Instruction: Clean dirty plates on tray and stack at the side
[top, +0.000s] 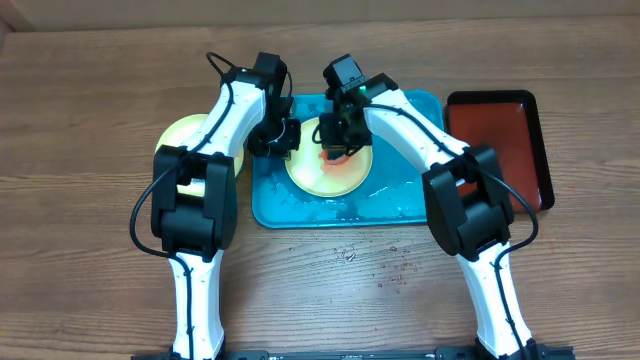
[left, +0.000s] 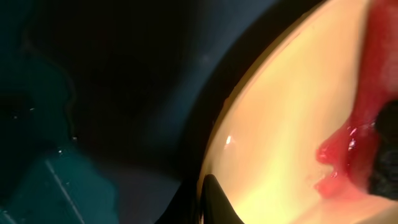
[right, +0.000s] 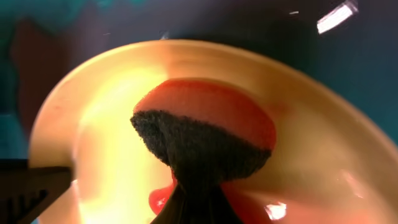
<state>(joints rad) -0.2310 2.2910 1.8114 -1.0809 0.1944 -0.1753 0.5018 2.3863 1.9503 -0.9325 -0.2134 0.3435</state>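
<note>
Closest to the overhead cam are the two white-and-black arms, both bent in over the turquoise-blue rectangular plastic tray (top: 400, 200) at centre frame. On it sits one pale yellow round plate. The left gripper (top: 278, 138) is at its left edge, and the right gripper (top: 338, 140) is over its middle, pinching a red-orange sponge with a dark grey scouring face (top: 336, 155). A second pale yellow plate (top: 182, 132) lies on the brown wooden table (top: 100, 250) just left of the tray, mostly under the left arm. I'd guess that's the side stack starting, but I can't tell if anything's beneath it, and no third plate shows anywhere. A dark red rectangular tray with a black rim (top: 495, 140) sits at the right, out of the action. Left wrist view is super close and dim: the plate fills the right half with a wet red smear (left: 348, 149) at lower right. Two dark fingertips sit right on the rim at the bottom. The jaws are pressed together, apparently nipping that rim to steady it, with one finger on each side. Right wrist view has the scouring face turned up towards the gripper with red around it, fingers clamped on the sponge at the bottom edge. So I'd call it mid-scrub on this plate; rinsing off the red and moving it over to the side are yet to do.
</note>
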